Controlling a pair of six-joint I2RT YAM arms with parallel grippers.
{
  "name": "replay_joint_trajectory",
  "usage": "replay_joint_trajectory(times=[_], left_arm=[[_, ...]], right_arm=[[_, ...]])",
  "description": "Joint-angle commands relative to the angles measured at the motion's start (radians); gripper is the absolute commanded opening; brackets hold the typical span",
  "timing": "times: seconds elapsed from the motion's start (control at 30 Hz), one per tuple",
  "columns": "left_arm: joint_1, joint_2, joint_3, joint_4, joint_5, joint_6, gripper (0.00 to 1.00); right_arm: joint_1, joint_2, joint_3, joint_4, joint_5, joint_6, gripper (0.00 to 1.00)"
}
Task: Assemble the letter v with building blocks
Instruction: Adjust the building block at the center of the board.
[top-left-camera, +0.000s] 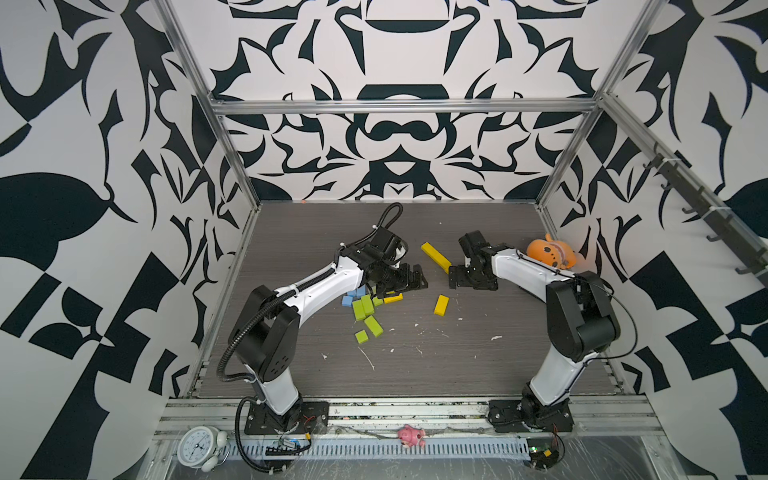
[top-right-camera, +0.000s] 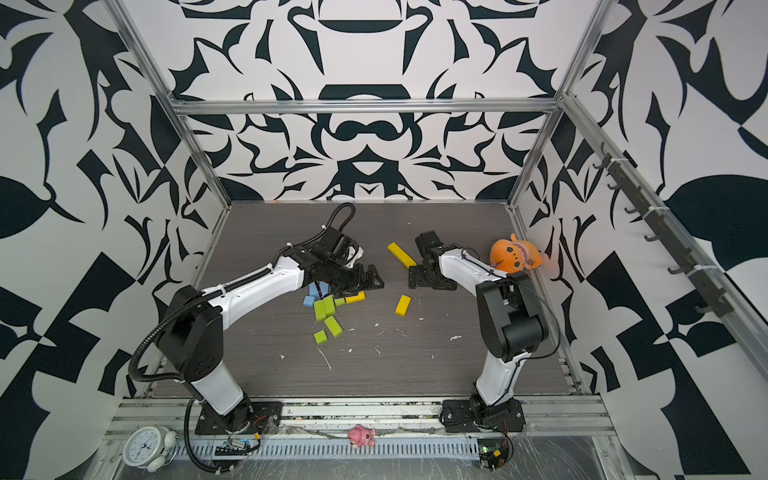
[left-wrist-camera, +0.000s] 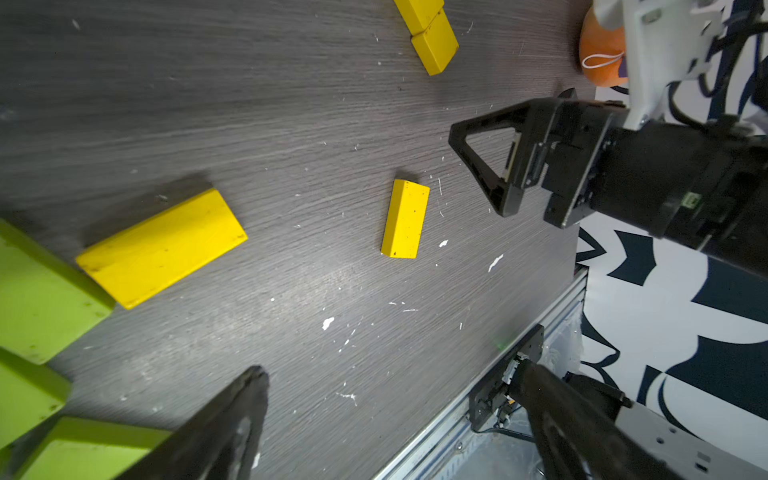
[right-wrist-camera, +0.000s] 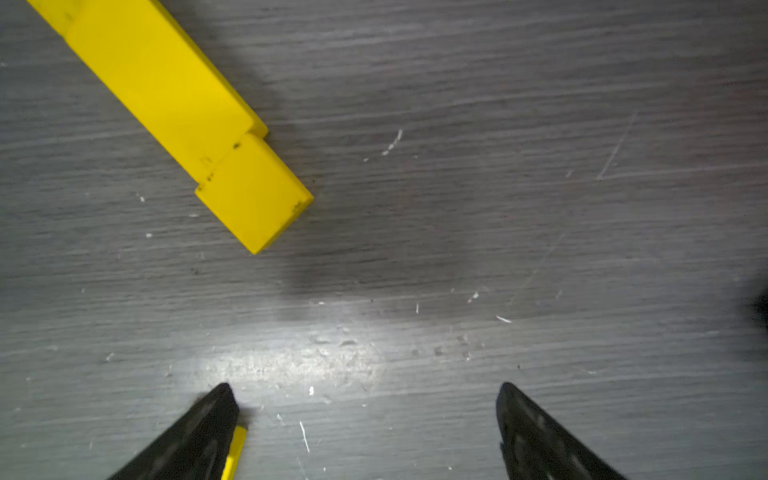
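Both the left hand (left-wrist-camera: 395, 374) and right hand (right-wrist-camera: 365, 388) gape empty, so the loose yellow block (top-left-camera: 441, 304) at mid-frame on the bench (top-left-camera: 478, 374) is best pinched across its narrow sides and laid mirroring the slanted yellow row (top-left-camera: 435, 257) above it, lower ends touching.

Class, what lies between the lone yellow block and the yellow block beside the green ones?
Nothing: bare table between the lone yellow block and the other yellow block, shown in the left wrist view.
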Motion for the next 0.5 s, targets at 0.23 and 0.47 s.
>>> replay_joint_trajectory(times=[0.23, 0.47], left_arm=[[0.001, 0.004, 0.016, 0.028, 0.041, -0.026, 1.00], [0.001, -0.001, 0.014, 0.012, 0.032, -0.017, 0.99]], right_arm=[[0.036, 0.132, 0.132, -0.043, 0.142, -0.016, 0.99], [0.045, 0.192, 0.183, -0.063, 0.182, -0.030, 0.99]])
